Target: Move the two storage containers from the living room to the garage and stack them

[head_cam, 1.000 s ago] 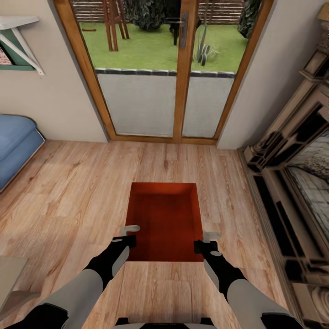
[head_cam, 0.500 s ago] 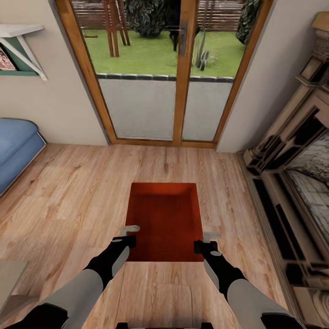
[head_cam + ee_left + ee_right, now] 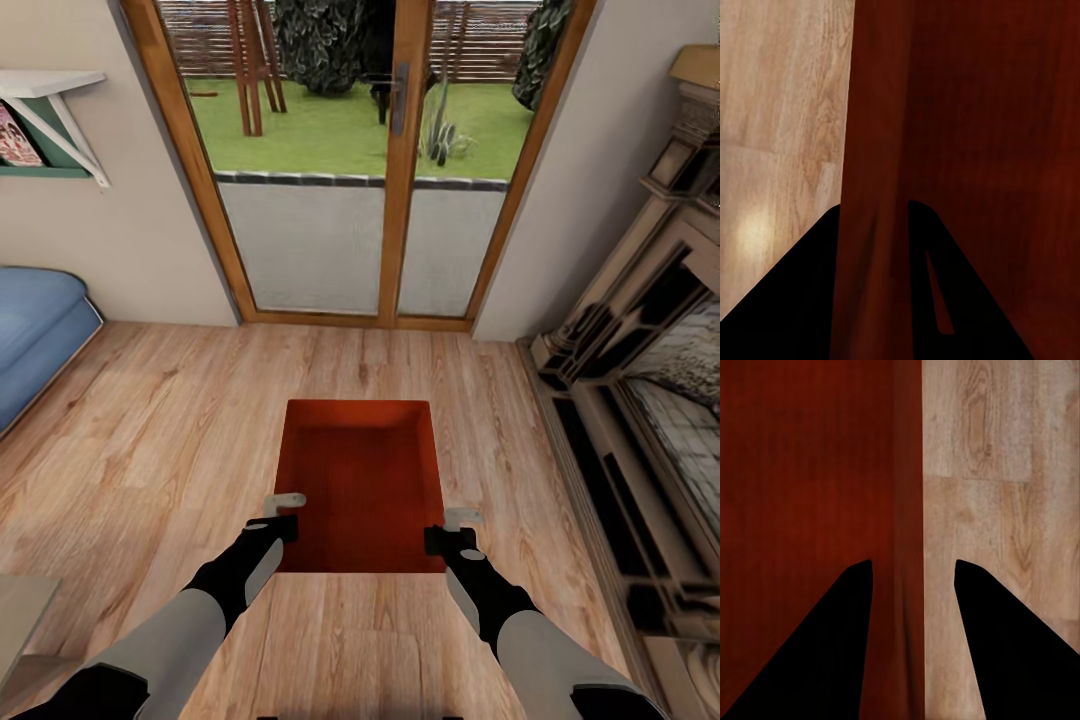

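Observation:
One red-orange open-top storage container [image 3: 362, 485] hangs between my two arms over the living room's light wood plank floor [image 3: 150, 420]. At its left wall is my left gripper [image 3: 285, 510], whose fingers straddle that wall [image 3: 874, 150] in the left wrist view, shut on it. On the opposite side, my right gripper [image 3: 455, 528] stands open astride the right wall [image 3: 909, 472], one finger inside the bin and one outside. The bin's inside is bare.
Wood-framed glass doors [image 3: 400, 200] stand straight ahead, with a garden behind. A blue sofa [image 3: 30, 330] is at the left under a wall shelf [image 3: 50, 110]. The dark fireplace [image 3: 650, 400] runs along the right. A grey surface corner [image 3: 15, 610] shows at lower left.
The whole picture has shifted: doors, sofa and fireplace sit lower in the view, so the camera moved. The container and both grippers keep the same place in the picture.

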Robot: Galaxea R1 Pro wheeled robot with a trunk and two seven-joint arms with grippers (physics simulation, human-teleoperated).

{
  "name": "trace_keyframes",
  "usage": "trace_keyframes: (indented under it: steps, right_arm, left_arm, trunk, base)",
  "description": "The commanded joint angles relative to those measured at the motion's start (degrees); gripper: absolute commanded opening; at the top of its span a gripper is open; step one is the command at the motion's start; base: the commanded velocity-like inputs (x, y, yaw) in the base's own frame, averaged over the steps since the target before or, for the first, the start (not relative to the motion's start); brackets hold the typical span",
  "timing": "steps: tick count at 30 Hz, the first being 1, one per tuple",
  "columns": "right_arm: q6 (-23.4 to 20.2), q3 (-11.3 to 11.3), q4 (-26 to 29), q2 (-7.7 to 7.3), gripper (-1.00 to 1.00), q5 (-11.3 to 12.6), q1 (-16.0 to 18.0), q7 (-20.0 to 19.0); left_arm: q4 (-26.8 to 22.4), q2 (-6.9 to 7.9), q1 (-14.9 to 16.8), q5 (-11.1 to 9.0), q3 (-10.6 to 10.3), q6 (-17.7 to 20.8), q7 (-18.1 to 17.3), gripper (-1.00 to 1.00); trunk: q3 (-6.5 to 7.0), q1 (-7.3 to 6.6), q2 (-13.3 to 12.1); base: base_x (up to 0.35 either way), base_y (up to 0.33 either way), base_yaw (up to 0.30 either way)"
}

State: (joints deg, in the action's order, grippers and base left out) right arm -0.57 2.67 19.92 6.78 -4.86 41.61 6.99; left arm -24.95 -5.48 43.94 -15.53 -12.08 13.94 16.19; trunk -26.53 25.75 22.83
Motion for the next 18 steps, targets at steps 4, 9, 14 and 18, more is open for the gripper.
trace_keyframes:
  steps: [4,9,14,18]
  right_arm:
    - [-0.04,0.94,0.29,0.08,-1.00,-1.29,0.05,0.22]
    - [-0.04,0.95,0.29,0.08,-1.00,-1.29,0.05,0.21]
    - [-0.03,0.97,0.29,0.08,-1.00,-1.29,0.05,0.21]
    - [-0.04,0.95,0.29,0.08,-1.00,-1.29,0.05,0.21]
  left_arm:
    - [0.07,0.03,-0.01,-0.37,0.11,0.48,0.86,-1.00]
    - [0.15,0.03,0.00,-0.38,0.06,0.48,0.86,-1.00]
    - [0.16,0.03,-0.03,-0.38,0.09,0.48,0.86,-1.00]
    - [0.16,0.03,-0.02,-0.38,0.08,0.48,0.86,-1.00]
  trunk:
    - [0.30,0.03,0.09]
    - [0.76,0.03,0.09]
    - [1.22,0.03,0.09]
    - [1.59,0.03,0.09]
  base:
    - [0.000,0.000,0.000]
    - [0.000,0.000,0.000]
    - [0.000,0.000,0.000]
    - [0.000,0.000,0.000]
